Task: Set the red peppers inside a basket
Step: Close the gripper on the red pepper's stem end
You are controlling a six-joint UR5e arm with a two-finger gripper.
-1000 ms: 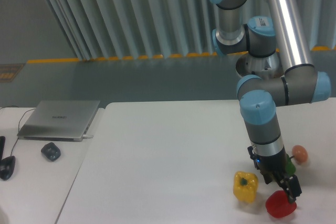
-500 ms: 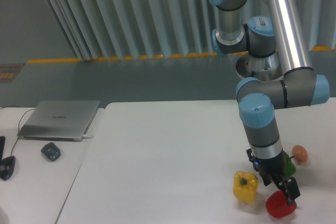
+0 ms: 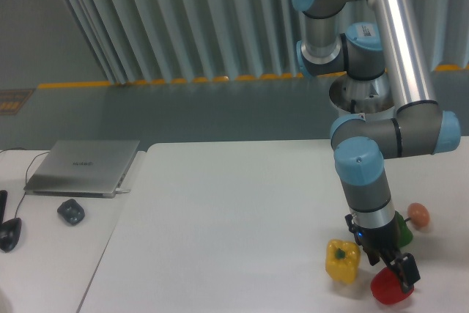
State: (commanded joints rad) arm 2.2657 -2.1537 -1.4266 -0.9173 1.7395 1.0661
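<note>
A glossy red pepper (image 3: 388, 289) lies on the white table (image 3: 234, 225) near the front right edge. My gripper (image 3: 402, 275) is coming down over the pepper's top, its dark fingers (image 3: 407, 268) covering the stem area. How the jaws stand against the pepper is too small and dark to make out. No basket shows in this view.
A yellow bell pepper (image 3: 342, 260) stands just left of the red one. A green pepper (image 3: 403, 232) sits behind the arm, with a small orange-pink fruit (image 3: 418, 215) to its right. A laptop (image 3: 83, 167) and mouse (image 3: 71, 212) lie on the left side table.
The gripper has sunk slightly lower and closer to the front edge, over the red pepper. The pepper and the other items stay where they were.
</note>
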